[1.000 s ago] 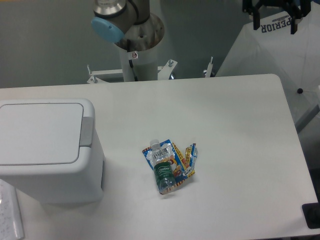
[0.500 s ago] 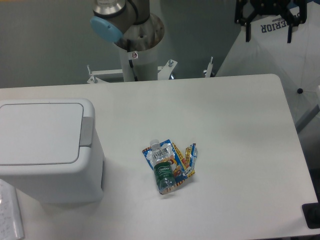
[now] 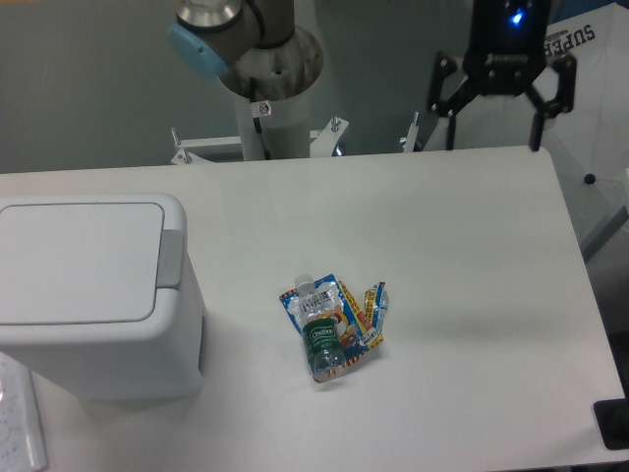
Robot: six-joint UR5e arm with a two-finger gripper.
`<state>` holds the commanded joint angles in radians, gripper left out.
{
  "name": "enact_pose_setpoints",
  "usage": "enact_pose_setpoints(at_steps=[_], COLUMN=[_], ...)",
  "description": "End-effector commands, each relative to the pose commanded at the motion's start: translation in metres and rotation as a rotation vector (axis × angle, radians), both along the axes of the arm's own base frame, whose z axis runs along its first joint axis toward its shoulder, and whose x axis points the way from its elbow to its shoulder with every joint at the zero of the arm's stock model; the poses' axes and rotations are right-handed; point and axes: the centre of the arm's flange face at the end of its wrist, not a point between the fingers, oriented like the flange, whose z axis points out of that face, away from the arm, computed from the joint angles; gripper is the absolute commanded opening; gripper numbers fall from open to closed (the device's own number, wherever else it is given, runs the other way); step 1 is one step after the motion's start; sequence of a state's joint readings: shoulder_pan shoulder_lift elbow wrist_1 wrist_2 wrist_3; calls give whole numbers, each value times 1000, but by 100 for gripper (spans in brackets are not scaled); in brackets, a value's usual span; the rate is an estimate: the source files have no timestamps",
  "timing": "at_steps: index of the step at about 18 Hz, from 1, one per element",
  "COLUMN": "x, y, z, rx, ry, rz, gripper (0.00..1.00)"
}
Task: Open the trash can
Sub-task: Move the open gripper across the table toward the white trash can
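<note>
Pale grey-white trash can [image 3: 93, 295], lid flat shut | jaws spread wide, empty

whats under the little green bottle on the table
The bottle lies on colourful snack wrappers, which stick out to its right and above it. How much wrapper sits beneath the bottle is covered. The table is underneath all of it.
</note>
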<state>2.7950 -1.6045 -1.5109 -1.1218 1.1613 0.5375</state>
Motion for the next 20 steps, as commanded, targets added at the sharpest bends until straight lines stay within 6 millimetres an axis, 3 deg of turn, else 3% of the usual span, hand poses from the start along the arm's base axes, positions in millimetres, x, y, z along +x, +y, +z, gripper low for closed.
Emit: enact_pose_setpoints(at_steps=[4,6,10,15,20], x=[10,23,31,72,100], y=[19,39,43,81,105], z=[-1,-12,-25,-43,-45], rx=[39,49,37,22,10], ry=[-17,-66,-105,-160,-154], rz=[8,-10,14,-37,-103], gripper=[100,100,100,100,100])
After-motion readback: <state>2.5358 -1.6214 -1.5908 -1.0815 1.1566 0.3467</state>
